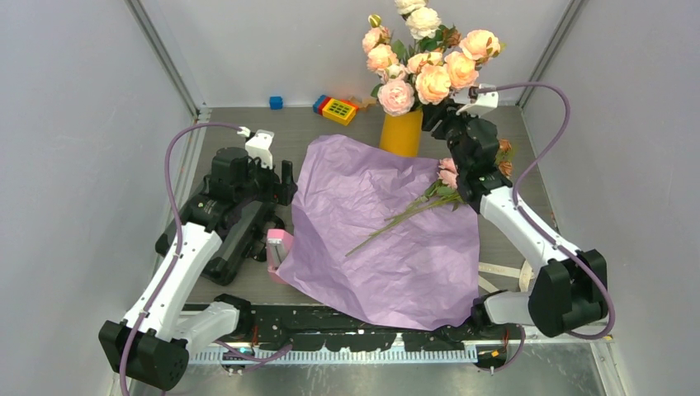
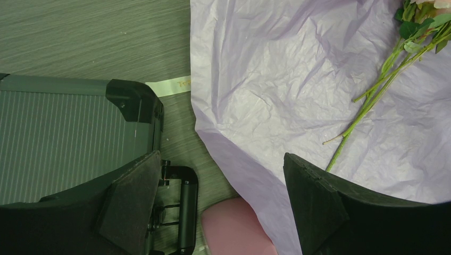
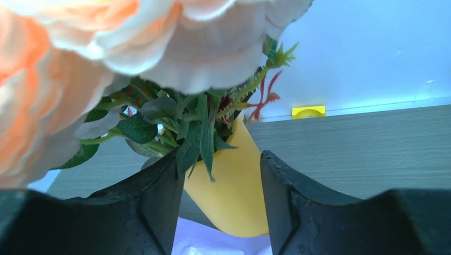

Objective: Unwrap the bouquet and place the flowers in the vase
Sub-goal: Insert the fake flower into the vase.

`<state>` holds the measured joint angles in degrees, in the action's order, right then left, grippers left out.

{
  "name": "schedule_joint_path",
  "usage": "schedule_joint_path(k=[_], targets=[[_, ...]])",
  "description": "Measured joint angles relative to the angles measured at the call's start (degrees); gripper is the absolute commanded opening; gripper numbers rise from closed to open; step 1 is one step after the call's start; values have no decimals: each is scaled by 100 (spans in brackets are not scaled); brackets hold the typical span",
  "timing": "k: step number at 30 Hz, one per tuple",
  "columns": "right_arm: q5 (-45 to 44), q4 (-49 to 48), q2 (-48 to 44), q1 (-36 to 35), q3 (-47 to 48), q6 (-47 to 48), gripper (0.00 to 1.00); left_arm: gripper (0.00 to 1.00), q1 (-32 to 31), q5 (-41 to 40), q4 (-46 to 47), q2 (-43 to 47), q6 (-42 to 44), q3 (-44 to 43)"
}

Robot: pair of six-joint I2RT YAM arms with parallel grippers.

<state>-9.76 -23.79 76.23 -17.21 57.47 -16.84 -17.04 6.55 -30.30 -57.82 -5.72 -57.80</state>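
We are looking down at a gray table [image 1: 248, 136]. The purple paper [image 1: 388, 247] is lying open and flat in the middle of it. The small flowers [image 1: 446, 175] are lying on the paper near its right edge, with their thin green stems pointing down toward the left. The vase [image 1: 401, 132] is standing at the back, right at the paper's far edge, and big roses [image 1: 425, 62] are sticking out of its top. We are seeing the right gripper [image 3: 220, 159] hanging by the vase, under the big roses, with its fingers apart and nothing squeezed between them. The left gripper [image 2: 220, 159] is hanging above the paper's left edge, spread wide and holding nothing. A pink thing [image 1: 279, 246] is lying beside it, touching the paper. A blue block [image 1: 276, 102] and a yellow toy [image 1: 338, 110] are sitting by the back wall.
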Motion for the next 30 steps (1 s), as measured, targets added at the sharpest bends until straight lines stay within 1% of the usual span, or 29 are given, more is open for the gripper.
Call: schedule_joint_path(k=[6,10,17,21,23,26,30], targets=[[7,341,-516,0,-179,9,65,88,0,2,0,0,0,0],[7,710,-1086,0,-367,-13,66,87,0,0,0,0,0,0],[-216,1965,-2262,0,-675,-365,66,87,0,0,0,0,-2,2],[-610,2785,-2861,15,-846,-789,66,88,0,-4,0,0,0,2],[-817,3215,-3042,28,-922,-1115,64,87,0,-4,0,0,0,2],[-1032,3805,-3152,46,-1095,-1720,61,87,0,-4,0,0,0,2],[-1130,4275,-3182,50,-1572,-2618,56,88,0,-4,0,-2,0,2]])
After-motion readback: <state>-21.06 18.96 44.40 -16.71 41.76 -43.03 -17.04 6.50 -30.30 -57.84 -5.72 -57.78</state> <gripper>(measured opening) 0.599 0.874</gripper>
